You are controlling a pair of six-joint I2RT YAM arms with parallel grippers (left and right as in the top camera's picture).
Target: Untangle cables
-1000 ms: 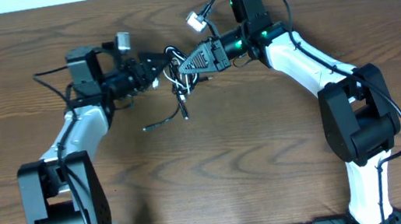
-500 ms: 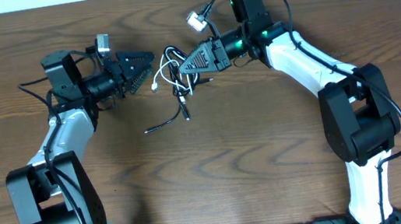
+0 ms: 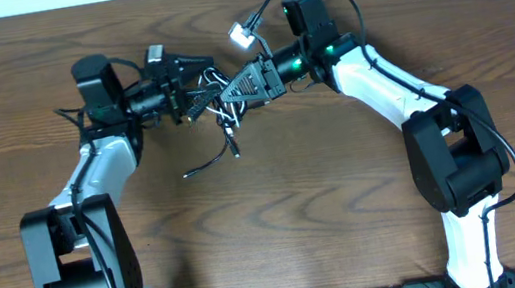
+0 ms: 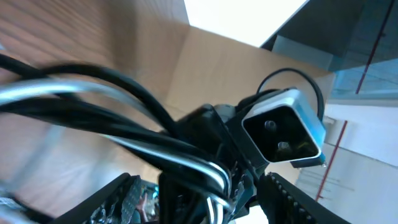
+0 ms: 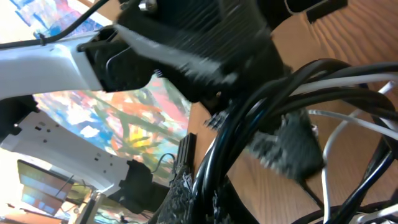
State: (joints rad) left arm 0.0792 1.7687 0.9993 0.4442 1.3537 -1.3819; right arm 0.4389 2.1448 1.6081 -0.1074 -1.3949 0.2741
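Thin black and white cables (image 3: 223, 106) are in a tangle above the back-centre of the brown wood-grain table (image 3: 327, 205), right between my two arms.

I see the black triangular right gripper (image 3: 230, 93) with its jaws together, pinched on the right edge of the tangle. In the right wrist view, the cables (image 5: 298, 93) fan out just ahead of it, black strands plus a couple of white ones. The view is clear enough to pick out single cords.

The black left gripper (image 3: 199, 88) comes in from the opposite side with its jaws apart, straddling the upper-left part of the tangle. The left wrist view is blurred, but the cables (image 4: 124, 134) run across between its ribbed fingers (image 4: 118, 199), which stand wide on either side. I can't tell if either pad touches a cord.

One black strand (image 3: 211, 159) trails out of the tangle toward the front-left and hangs in the air above the table. Its small plug end (image 3: 187, 173) is well apart from both grippers.

The silver-faced camera (image 4: 283, 134) on the right arm shows behind the cables in the left wrist view.
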